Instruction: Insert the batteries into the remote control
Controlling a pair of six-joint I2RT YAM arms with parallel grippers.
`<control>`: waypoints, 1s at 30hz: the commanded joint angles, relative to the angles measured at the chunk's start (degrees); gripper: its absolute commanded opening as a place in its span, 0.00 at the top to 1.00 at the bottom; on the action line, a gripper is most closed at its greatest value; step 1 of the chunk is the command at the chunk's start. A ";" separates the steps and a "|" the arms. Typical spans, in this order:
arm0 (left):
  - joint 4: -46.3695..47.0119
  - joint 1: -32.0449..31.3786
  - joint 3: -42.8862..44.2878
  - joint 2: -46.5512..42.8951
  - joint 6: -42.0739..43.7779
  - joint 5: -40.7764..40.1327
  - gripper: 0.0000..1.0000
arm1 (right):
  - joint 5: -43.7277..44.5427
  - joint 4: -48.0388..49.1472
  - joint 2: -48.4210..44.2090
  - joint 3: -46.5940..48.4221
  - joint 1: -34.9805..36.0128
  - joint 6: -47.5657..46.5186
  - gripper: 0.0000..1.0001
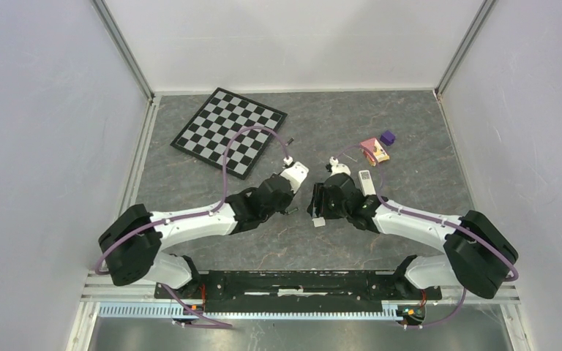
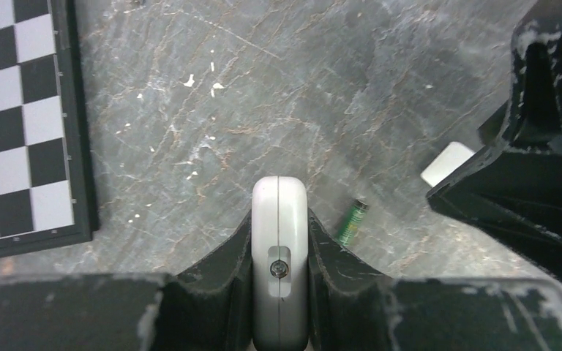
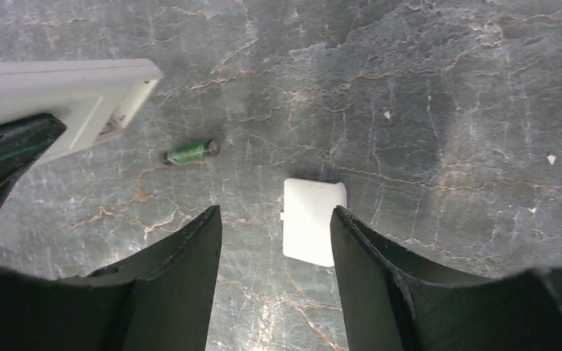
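My left hand (image 2: 279, 228) clamps the slim white plastic remote control (image 2: 279, 208). My right hand (image 3: 275, 213) hovers open above the small white rectangular cover (image 3: 313, 230) on the grey marbled surface (image 3: 446, 110). Just beyond, one green-wrapped cylindrical battery (image 3: 190, 152) lies loose.

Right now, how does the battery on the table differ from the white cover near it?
The battery is a slim green cylinder; the cover is a flat white plate, and wider. The battery lies in the open; the cover lies below the fingers of the right gripper. Both rest on the table, neither fitted to the remote.
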 commanded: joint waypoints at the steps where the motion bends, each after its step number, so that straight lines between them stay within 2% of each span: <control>1: 0.70 -0.53 3.65 0.96 6.86 -7.66 0.98 | 1.71 -0.96 1.56 2.92 -0.85 1.69 0.39; 4: -0.62 0.41 4.55 1.23 4.82 -7.78 0.98 | -3.37 2.38 3.66 4.38 -1.20 -1.13 0.39; 9: -5.19 5.62 5.30 -2.63 -1.19 -2.61 0.98 | -8.71 -1.11 9.45 11.68 -1.21 -10.00 0.45; 11: -6.35 8.98 5.07 -5.50 -3.48 1.36 0.98 | -13.08 -1.91 10.45 13.73 -1.07 -16.52 0.45; 14: -8.05 15.17 4.64 -9.94 -7.23 8.73 0.98 | -16.70 -7.15 10.51 16.26 0.09 -28.32 0.38; 17: -9.88 20.47 4.68 -13.53 -8.93 14.50 0.98 | -16.98 -17.94 11.87 19.48 1.78 -36.44 0.34; 19: -11.39 23.54 5.17 -14.88 -10.05 17.35 0.98 | -13.78 -25.27 12.59 21.21 3.59 -37.67 0.33; 21: -12.36 26.11 5.47 -15.82 -11.19 19.91 0.98 | -11.80 -28.62 11.85 21.40 6.00 -39.09 0.32; 26: -12.58 30.31 5.39 -16.92 -13.38 24.47 0.98 | -11.83 -31.15 7.60 17.71 10.98 -46.09 0.32; 30: -10.88 32.98 5.03 -16.72 -15.08 27.52 0.98 | -11.67 -30.10 6.35 15.11 11.65 -52.90 0.32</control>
